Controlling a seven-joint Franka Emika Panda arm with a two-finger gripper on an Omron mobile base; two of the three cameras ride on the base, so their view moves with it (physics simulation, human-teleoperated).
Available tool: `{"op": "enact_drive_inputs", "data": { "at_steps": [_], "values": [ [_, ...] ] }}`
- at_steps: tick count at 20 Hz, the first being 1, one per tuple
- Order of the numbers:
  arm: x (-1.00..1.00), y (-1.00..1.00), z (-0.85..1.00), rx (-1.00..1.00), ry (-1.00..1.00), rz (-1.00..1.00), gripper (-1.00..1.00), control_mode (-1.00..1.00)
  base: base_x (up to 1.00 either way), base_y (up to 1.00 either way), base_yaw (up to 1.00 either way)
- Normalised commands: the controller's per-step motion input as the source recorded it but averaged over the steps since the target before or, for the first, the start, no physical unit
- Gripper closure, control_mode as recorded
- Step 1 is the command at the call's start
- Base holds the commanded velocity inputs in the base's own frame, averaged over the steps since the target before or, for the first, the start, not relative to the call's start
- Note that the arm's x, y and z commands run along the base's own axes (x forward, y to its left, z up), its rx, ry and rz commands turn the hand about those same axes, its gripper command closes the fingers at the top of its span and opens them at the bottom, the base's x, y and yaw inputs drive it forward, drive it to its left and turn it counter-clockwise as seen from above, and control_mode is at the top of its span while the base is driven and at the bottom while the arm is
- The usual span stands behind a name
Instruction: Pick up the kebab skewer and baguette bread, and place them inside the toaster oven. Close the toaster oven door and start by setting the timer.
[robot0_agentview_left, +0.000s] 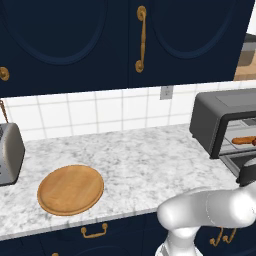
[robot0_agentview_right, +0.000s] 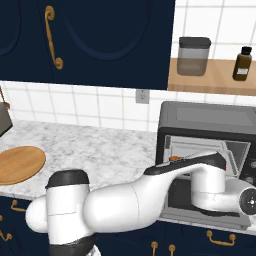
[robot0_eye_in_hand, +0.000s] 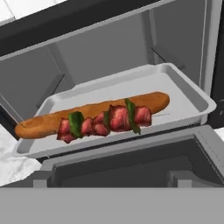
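Observation:
The dark grey toaster oven (robot0_eye_in_hand: 109, 57) stands open at the right end of the counter (robot0_agentview_left: 215, 117) (robot0_agentview_right: 205, 117). Its door (robot0_eye_in_hand: 131, 153) hangs folded down towards me. On the grey tray (robot0_eye_in_hand: 183, 96) inside lies the golden-brown baguette bread (robot0_eye_in_hand: 153, 99). The kebab skewer (robot0_eye_in_hand: 109, 120) with red meat chunks and green pieces rests against the baguette's front side. My arm (robot0_agentview_right: 190, 175) reaches across the oven's front, and the hand looks into the cavity from just above the door. The gripper is open and holds nothing.
A round wooden board (robot0_agentview_left: 70, 189) lies near the counter's front edge. A silver pop-up toaster (robot0_agentview_left: 10, 152) stands at the far left. On a shelf above the oven are a jar (robot0_agentview_right: 194, 56) and a brown bottle (robot0_agentview_right: 242, 64). Dark blue cabinets hang overhead.

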Motion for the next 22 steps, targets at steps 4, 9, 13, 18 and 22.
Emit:
{"op": "enact_drive_inputs", "data": {
  "at_steps": [4,9,13,18,22],
  "values": [
    [0.00,0.29,0.00,-0.27,-0.07,0.16,-1.00,-1.00,0.00,0.00,0.00],
    [0.00,0.60,0.00,-0.21,-0.07,0.03,-1.00,-1.00,0.00,0.00,0.00],
    [0.01,0.39,0.00,-0.08,-0.09,-0.09,-1.00,-1.00,0.00,0.00,0.00],
    [0.03,-0.05,0.00,0.00,-0.14,-0.05,-1.00,-1.00,0.00,0.00,0.00],
    [0.03,-0.08,-0.03,0.00,-0.11,0.00,-1.00,-1.00,0.00,0.00,0.00]
  ]
}}
